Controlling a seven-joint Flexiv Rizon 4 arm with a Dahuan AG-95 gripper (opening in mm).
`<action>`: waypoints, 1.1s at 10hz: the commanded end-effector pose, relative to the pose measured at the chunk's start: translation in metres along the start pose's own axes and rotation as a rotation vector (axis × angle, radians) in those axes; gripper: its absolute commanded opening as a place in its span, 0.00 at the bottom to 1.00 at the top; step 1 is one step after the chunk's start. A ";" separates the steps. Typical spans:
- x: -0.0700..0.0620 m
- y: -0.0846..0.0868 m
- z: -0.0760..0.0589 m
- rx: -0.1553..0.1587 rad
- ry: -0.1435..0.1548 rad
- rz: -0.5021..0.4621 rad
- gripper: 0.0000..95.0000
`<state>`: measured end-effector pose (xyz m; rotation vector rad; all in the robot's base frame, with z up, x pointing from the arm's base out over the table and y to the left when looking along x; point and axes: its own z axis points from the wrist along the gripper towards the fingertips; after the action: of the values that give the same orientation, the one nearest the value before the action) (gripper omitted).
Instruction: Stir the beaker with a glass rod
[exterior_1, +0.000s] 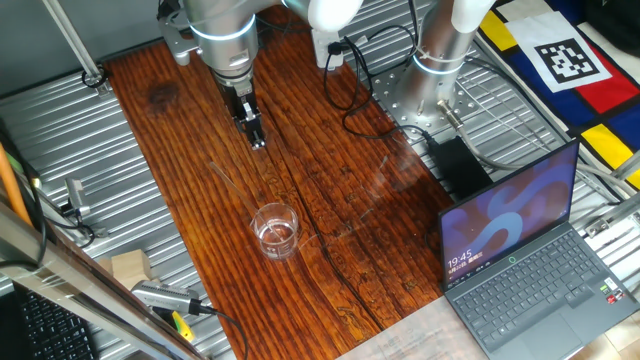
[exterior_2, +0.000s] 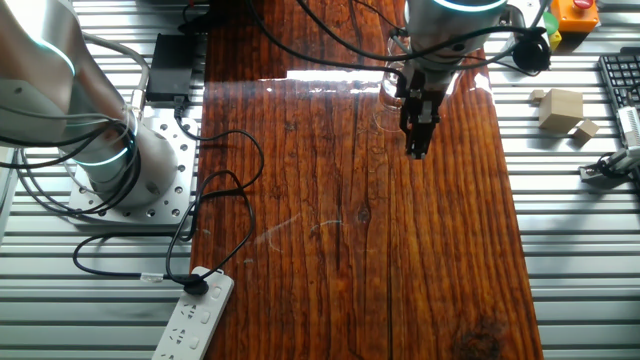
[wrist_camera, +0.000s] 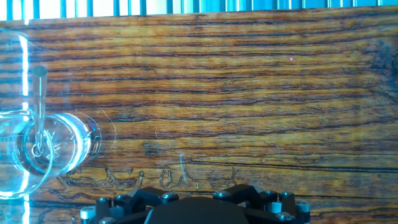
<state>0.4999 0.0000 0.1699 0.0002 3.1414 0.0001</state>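
The beaker (exterior_1: 275, 230) is a short clear glass that stands upright on the wooden table, near its front. The glass rod (exterior_1: 228, 184) is a faint thin stick that rests in the beaker and leans out over its rim towards the far left. In the hand view the beaker (wrist_camera: 43, 146) is at the left edge with the rod (wrist_camera: 39, 106) standing in it. My gripper (exterior_1: 258, 142) hangs above the table, beyond the beaker and apart from it. Its fingers look pressed together with nothing between them. It also shows in the other fixed view (exterior_2: 416, 152).
An open laptop (exterior_1: 530, 260) sits at the front right, with a black power adapter (exterior_1: 460, 165) and cables behind it. A power strip (exterior_2: 195, 315) lies over the table's edge. Wooden blocks (exterior_2: 560, 108) and tools lie on the metal surround.
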 end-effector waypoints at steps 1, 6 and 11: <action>0.000 0.000 0.000 -0.097 -0.007 -0.086 0.00; 0.000 0.000 0.000 -0.091 -0.001 -0.090 0.00; 0.000 0.000 0.000 -0.091 -0.004 -0.098 0.00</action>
<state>0.4997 -0.0001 0.1703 -0.1557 3.1298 0.1418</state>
